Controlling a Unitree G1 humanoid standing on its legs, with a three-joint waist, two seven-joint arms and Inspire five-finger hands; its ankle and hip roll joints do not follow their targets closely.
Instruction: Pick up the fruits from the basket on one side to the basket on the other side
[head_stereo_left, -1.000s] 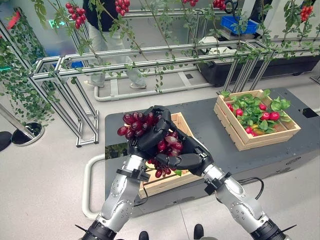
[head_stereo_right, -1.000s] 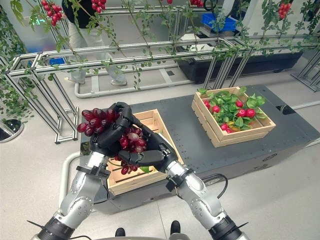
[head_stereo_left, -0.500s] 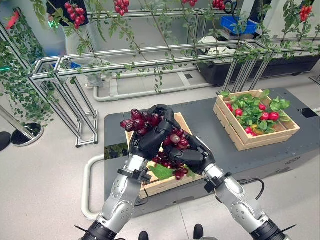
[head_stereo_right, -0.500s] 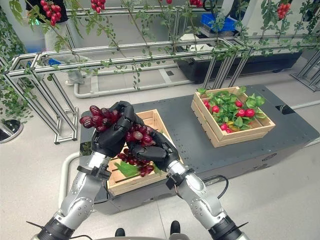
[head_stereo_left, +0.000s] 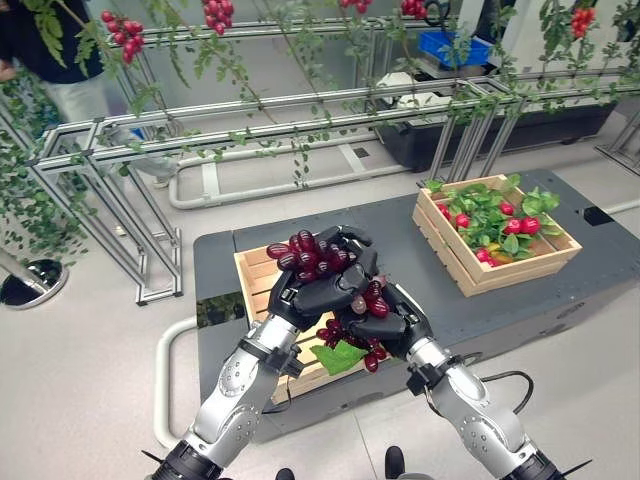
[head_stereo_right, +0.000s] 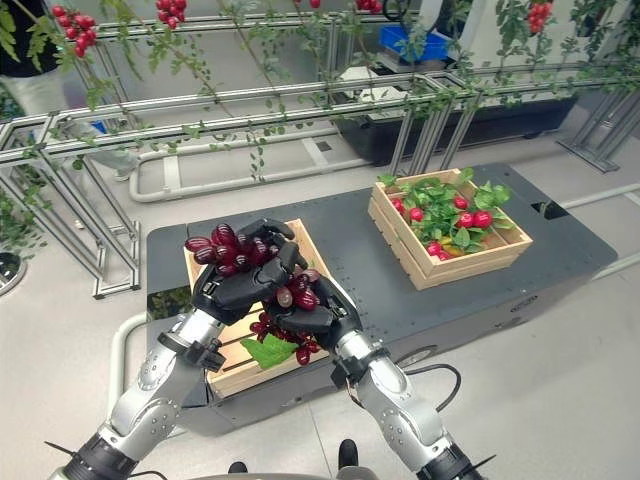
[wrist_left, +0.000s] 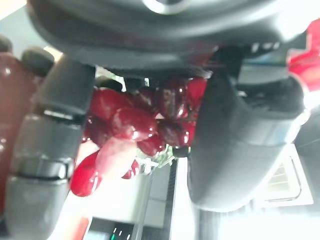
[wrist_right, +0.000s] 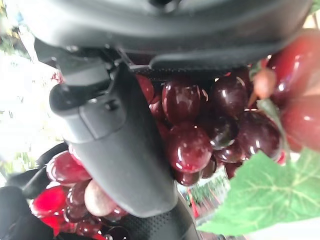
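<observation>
Cradling the grapes (head_stereo_left: 308, 254) above the near crate (head_stereo_left: 253, 275), left hand (head_stereo_left: 318, 292) and right hand (head_stereo_left: 385, 322) both clasp them; next comes carrying them to the far crate (head_stereo_left: 470, 272).

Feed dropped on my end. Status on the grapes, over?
Both robot hands, left and right, shut on the grapes. Bunch above the near crate. Path to the far crate open.

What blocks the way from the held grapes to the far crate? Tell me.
Nothing visible. Both hands, left and right, hold the grapes above the near crate; bare platform lies between them and the far crate.
</observation>
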